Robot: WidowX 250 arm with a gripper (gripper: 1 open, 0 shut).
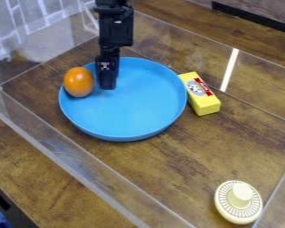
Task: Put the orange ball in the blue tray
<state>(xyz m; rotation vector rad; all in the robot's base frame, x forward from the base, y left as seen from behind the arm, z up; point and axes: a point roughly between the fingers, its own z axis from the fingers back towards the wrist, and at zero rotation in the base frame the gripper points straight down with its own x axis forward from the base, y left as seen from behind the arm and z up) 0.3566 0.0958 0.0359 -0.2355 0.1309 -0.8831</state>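
Camera view: leftmost, you have the orange ball (78, 82) at the upper-left edge of the blue tray (124, 105), overlapping its rim; whether it rests inside or partly on the lip, you can't tell from this angle. If it is perched there, a light knock could roll it out onto the table (181, 158), since it is round and smooth.

Just right of it, your gripper (108, 78) has its jaws apart and holds nothing. Its fingers look close to the ball, so a sideways swing to the left could nudge it outward. Drop too low and you may press on the rim, tipping or sliding the dish under the ball.

Further right, the yellow block (201, 93) sits by the tray's edge; shove the dish that way and you'd likely push both. The cream disc (239, 202) lies well apart, so it poses little risk.
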